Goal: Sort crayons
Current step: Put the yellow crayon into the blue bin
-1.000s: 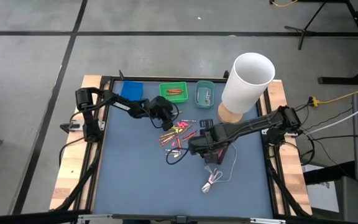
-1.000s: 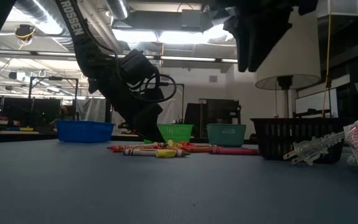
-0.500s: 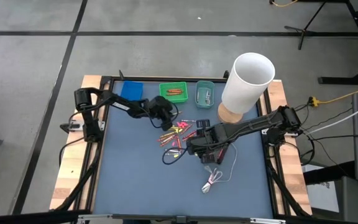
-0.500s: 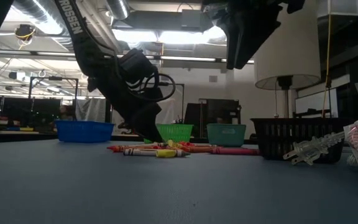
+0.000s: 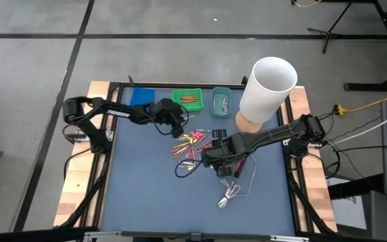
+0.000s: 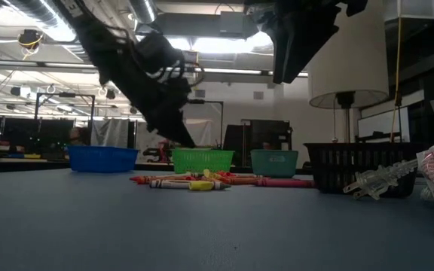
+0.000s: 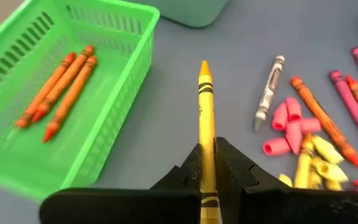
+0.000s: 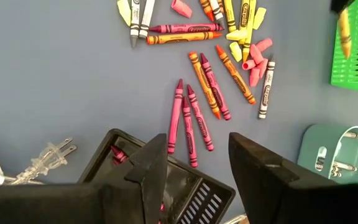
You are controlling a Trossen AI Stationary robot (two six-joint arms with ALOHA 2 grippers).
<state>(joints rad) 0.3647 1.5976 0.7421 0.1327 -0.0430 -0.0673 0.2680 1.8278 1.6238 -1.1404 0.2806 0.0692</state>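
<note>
My left gripper (image 5: 176,122) hangs above the table near the green tray (image 7: 61,87), shut on a yellow-orange crayon (image 7: 205,106). Three orange crayons (image 7: 58,93) lie in that tray. A pile of loose crayons (image 5: 192,144) in pink, red, orange and yellow, with pink and yellow broken bits, lies on the blue mat at mid table. My right gripper (image 8: 191,168) is open, high above a black tray (image 8: 123,165) to the right of the pile, and touches nothing. My left gripper pinches the yellow-orange crayon between its two fingers (image 7: 229,165) on the crayon's back half (image 7: 205,138). The crayon lies along the fingers, its pointed tip (image 7: 204,66) sticking out ahead. The fingers slant down from the table's left. The crayon is lifted clear of the mat.
A blue tray (image 5: 142,96) and a teal tray (image 5: 222,101) flank the green one along the far edge. A tall white lampshade (image 5: 267,87) stands at the far right. A coiled white cable with its plug (image 5: 230,195) lies near the front right.
My left gripper has risen from the crayon pile with the yellow-orange crayon, which now hangs clear of the mat. In the low view its fingers stood at mat level before and are well above it now. My right gripper has tipped slightly in place.
</note>
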